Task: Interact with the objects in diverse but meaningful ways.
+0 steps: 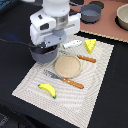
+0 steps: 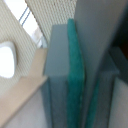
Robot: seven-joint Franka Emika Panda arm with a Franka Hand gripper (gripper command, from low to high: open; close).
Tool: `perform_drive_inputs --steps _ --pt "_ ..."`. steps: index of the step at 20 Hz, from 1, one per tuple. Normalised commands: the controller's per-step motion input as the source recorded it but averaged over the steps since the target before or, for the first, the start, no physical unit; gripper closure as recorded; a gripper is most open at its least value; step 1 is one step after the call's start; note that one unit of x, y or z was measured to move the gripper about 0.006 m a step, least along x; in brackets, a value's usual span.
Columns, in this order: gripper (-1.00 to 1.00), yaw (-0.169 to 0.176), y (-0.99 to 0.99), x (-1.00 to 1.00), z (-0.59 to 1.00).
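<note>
The grey-blue pot (image 1: 44, 55) is held in my gripper over the striped mat's edge, toward the exterior view's left. My gripper (image 1: 48, 48) is closed on the pot, and the white hand hides its fingertips. In the wrist view, a grey finger with a teal pad (image 2: 75, 75) fills the picture, pressed close to grey surfaces; the gap between the fingers shows the pot's grey wall. A white-and-blue tool (image 1: 72, 44) and a yellow cheese wedge (image 1: 90, 45) lie along the mat's far edge. The yellow banana (image 1: 47, 90) lies near the front corner.
A round tan plate (image 1: 67, 66) sits mid-mat, with an orange-handled knife (image 1: 86, 58) behind it and an orange-handled fork (image 1: 70, 81) in front. A second dark pot (image 1: 91, 14) and a bowl (image 1: 122, 17) stand on the brown surface behind.
</note>
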Motion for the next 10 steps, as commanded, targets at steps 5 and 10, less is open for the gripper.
perform_drive_inputs --steps 5,10 --pt "1.0 0.0 0.52 -0.92 0.13" --pt "1.0 0.0 0.61 -0.82 0.12"
